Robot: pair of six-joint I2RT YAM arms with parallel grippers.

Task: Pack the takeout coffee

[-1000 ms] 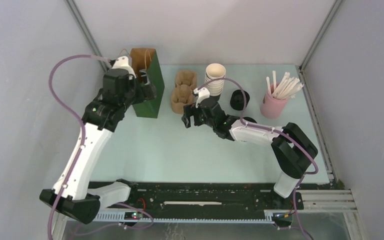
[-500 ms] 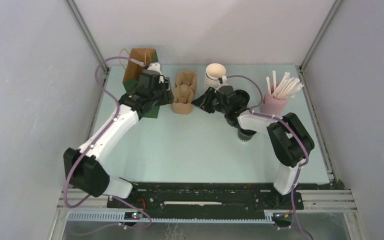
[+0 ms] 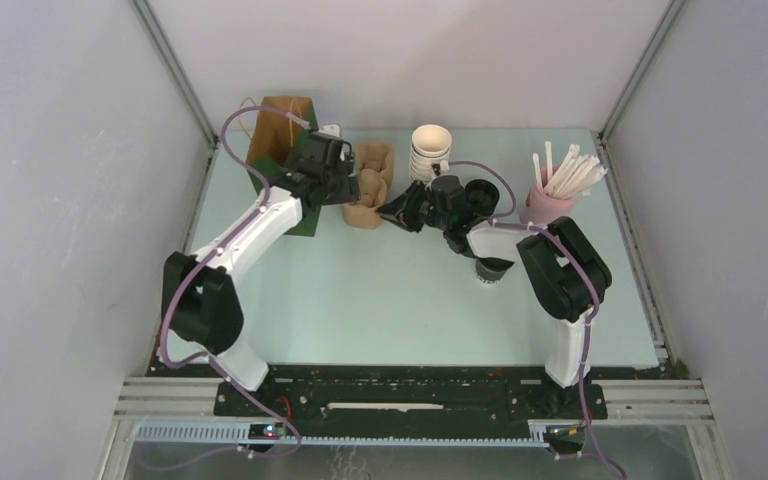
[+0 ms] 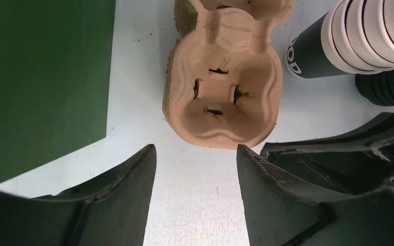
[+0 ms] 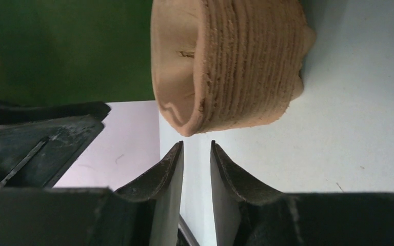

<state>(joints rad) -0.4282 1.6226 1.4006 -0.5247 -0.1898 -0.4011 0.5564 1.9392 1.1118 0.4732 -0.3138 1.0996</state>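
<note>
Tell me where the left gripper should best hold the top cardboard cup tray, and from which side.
Probably the near rim of the top tray, from above, one finger inside the pocket and one outside. That rim is a thin upright wall facing the left gripper; nested trays cover the walls below.

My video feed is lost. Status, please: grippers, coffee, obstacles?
Left gripper open, empty. Right gripper narrowly open, empty. Takeout coffee standing, untouched. Carrier stack between grippers.

Partial white lettering, read as "OD", printed on the dark side of the cup stack (image 4: 314,50), remainder of the word cut off, no other text legible.
</note>
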